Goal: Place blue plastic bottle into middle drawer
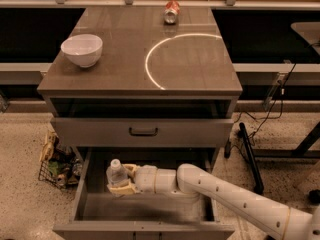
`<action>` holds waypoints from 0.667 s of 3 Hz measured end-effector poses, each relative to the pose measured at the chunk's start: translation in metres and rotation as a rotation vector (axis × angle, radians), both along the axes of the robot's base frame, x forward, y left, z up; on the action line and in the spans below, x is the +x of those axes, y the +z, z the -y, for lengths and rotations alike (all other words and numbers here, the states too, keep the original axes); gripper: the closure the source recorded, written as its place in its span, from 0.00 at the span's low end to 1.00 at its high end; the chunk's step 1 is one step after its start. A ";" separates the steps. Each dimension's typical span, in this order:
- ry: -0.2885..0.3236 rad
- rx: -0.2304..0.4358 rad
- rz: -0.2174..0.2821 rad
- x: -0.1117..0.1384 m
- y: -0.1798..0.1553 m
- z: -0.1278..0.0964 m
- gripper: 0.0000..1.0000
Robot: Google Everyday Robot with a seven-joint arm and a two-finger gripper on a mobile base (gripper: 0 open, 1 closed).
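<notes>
Our gripper [120,180] pinched the blue plastic bottle [116,171] low inside the middle drawer [150,208]; next, we judged, came setting it down and releasing.

arm [235,200] — white, rounded, jointed | pincer [121,180] — cream-yellow, in middle drawer [145,209]

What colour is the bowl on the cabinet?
The round bowl is white in the camera view. The pincer holds the clear plastic bottle inside the grey drawer.
</notes>
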State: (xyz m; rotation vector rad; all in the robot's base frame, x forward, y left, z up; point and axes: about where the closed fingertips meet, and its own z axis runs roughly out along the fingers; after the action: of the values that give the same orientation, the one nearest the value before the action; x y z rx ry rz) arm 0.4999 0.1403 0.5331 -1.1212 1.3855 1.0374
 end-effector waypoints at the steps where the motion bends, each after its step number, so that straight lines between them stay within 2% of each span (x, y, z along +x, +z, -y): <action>1: 0.027 -0.025 0.010 -0.002 -0.023 -0.020 1.00; 2: 0.029 -0.056 -0.013 -0.008 -0.052 -0.027 1.00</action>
State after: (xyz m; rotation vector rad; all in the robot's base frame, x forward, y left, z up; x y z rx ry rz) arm 0.4923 0.1678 0.4810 -1.1805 1.4205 1.0335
